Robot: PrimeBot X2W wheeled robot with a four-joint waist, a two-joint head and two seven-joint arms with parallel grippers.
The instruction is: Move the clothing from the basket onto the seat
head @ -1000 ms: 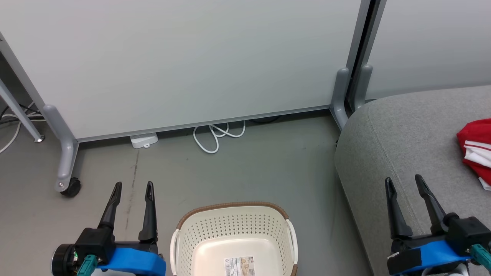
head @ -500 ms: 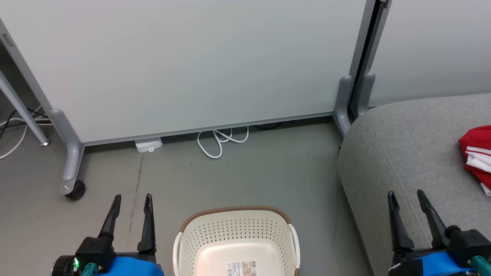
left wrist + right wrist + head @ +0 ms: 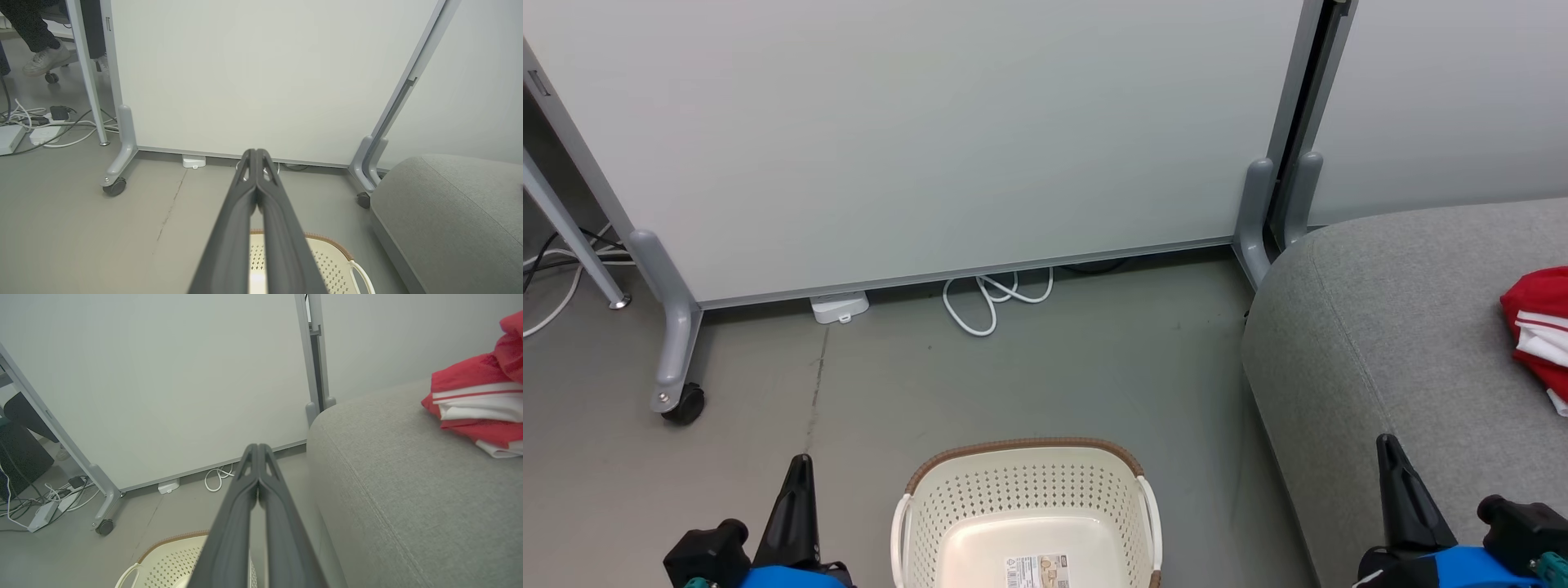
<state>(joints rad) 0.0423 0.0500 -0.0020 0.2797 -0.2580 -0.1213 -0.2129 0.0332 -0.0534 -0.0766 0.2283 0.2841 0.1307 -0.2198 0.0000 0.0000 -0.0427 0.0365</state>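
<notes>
- Your left gripper (image 3: 800,467) sits at the lower left of the head view, over the floor (image 3: 1045,367) just left of the basket (image 3: 1021,446). Its fingers are clenched with nothing between them, and in the left wrist view they meet at the tips.
- Your right gripper (image 3: 1390,447) sits at the lower right, in front of the left side of the seat (image 3: 1380,327). It too is clenched on nothing, with the fingers meeting at the tip in the right wrist view.
- The basket stands on the floor between your grippers, cut off by the bottom edge of the head view. You can see its brown rim, its perforated wall, its bare cream bottom and a sticker (image 3: 1036,570) there.
- The clothing (image 3: 1535,335) lies on the seat at the right edge of the head view, well apart from the basket. It is a red bundle with white stripes and white folds. In the right wrist view it lies at the upper right, clear of your fingers.
- Behind the basket a pale partition (image 3: 931,139) stands on grey feet, one of them with a caster (image 3: 686,404). A white cable (image 3: 988,298) loops on the floor at its base.
- In the left wrist view a person's shoe (image 3: 43,61) shows at the top left, past the partition.
</notes>
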